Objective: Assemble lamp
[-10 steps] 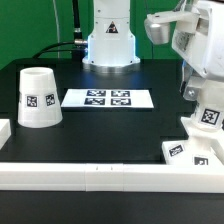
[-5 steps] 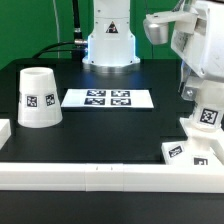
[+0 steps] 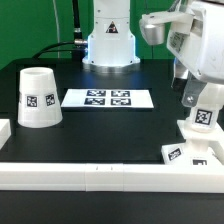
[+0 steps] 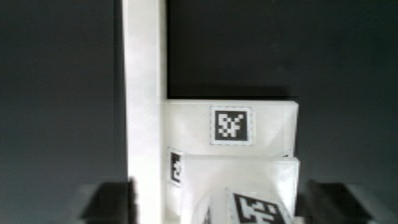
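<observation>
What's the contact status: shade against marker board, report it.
Apart. The exterior view shows a strip of bare black table between the shade and the marker board, which lies to the exterior view's right of it.

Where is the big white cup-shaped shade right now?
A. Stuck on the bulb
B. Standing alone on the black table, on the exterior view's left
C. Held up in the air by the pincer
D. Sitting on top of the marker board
B: the shade stands by itself on the black table, left of the marker board, far from the pincer.
</observation>
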